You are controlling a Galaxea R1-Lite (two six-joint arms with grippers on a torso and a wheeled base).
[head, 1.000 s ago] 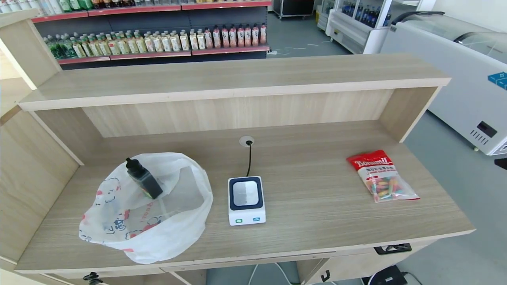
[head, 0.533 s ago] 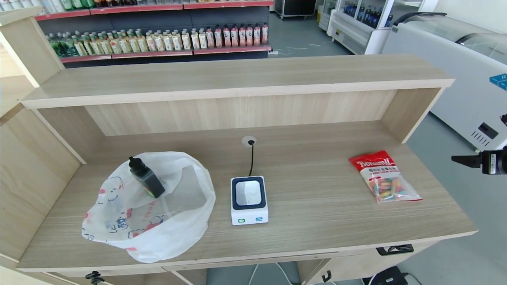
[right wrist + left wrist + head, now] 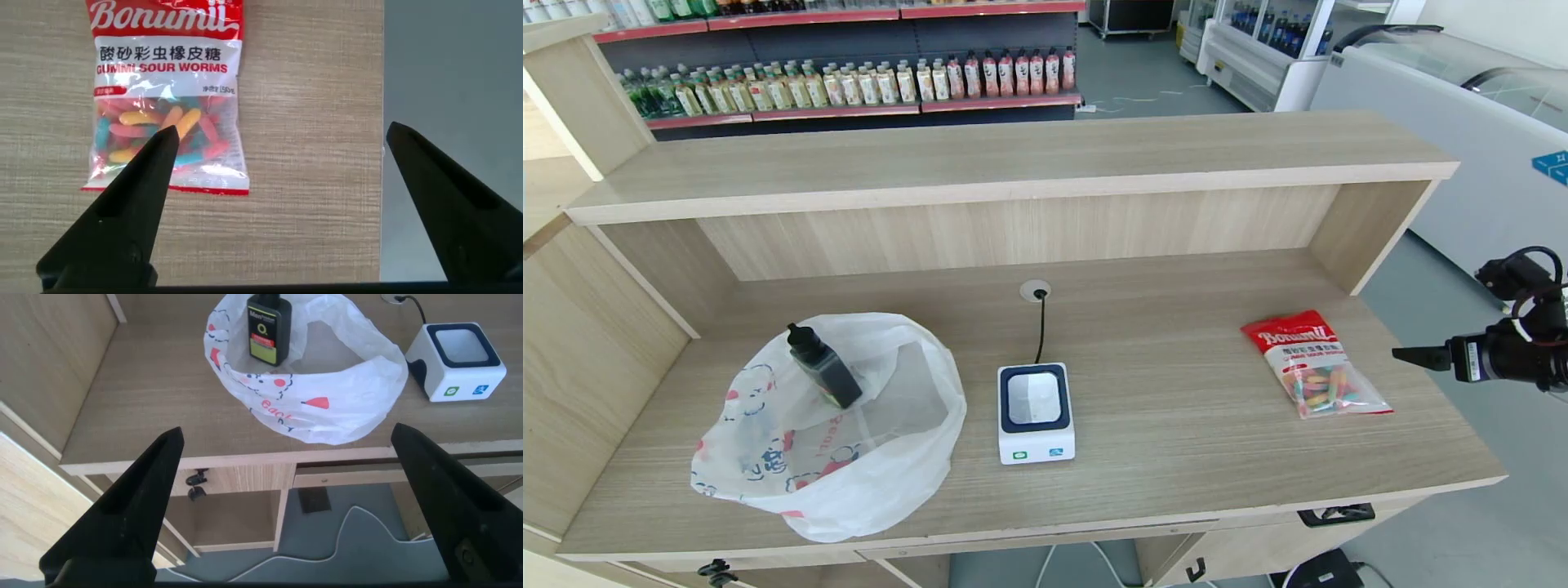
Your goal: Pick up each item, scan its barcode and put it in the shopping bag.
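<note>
Right of the scanner (image 3: 1036,412), the gummy worm packet (image 3: 1313,363) lies flat on the counter (image 3: 1176,408). Farther right, the right gripper (image 3: 282,135) hovers, jaws spread wide and empty. Left of the scanner, the shopping bag (image 3: 825,425) holds a dark bottle (image 3: 822,377). The left gripper (image 3: 288,434) hangs nearer than the bag, wide apart, holding nothing.

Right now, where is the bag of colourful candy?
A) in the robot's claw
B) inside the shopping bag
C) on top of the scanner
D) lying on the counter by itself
D: the candy bag lies flat on the counter, apart from the scanner and the shopping bag, and the right claw is open and empty.
</note>
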